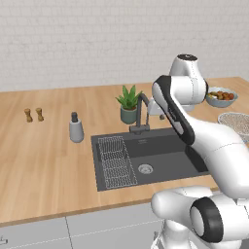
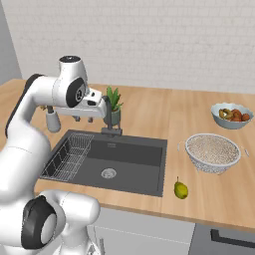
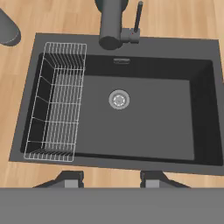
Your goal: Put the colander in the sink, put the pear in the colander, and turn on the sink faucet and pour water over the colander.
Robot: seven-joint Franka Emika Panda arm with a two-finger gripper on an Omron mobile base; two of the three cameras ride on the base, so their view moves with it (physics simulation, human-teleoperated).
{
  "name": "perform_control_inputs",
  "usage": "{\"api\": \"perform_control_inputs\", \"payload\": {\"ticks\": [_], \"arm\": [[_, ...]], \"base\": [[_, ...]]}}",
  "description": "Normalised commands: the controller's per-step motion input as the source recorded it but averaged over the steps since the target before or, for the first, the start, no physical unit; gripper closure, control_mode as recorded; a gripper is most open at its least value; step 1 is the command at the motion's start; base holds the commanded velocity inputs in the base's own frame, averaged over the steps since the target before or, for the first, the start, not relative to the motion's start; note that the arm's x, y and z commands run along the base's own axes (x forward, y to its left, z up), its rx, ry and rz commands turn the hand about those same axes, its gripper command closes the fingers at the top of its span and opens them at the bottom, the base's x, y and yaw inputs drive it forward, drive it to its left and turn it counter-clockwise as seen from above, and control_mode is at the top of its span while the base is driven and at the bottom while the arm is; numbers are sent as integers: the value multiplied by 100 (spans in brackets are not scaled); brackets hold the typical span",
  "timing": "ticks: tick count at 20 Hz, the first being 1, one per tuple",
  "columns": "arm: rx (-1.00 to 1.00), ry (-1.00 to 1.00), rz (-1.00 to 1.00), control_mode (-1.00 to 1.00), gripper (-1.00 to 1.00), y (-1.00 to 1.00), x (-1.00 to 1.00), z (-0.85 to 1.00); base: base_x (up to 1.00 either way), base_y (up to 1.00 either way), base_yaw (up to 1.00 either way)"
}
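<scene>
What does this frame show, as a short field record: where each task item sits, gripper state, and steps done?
colander: on the counter right of the sink, upright, nothing in it
pear: on the counter near the front edge, between sink and colander, apart from both
sink: holds a wire rack along its left side; drain bare
sink faucet: behind the basin, no water seen running
gripper: above the sink, fingers apart, holding nothing
steps done: none yet
</scene>
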Motion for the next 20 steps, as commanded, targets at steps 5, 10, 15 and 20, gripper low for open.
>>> {"api": "perform_control_inputs", "payload": {"ticks": [5, 10, 15, 20], "arm": [[1, -1, 0, -100, -100, -10, -12, -2], [0, -9, -1, -100, -100, -47, -35, -10], [0, -2, -9, -100, -100, -77, -34, -16], [1, 0, -7, -100, -100, -97, -29, -25]], "base": [[0, 0, 0], [0, 0, 0], [0, 0, 0], [0, 0, 0]]}}
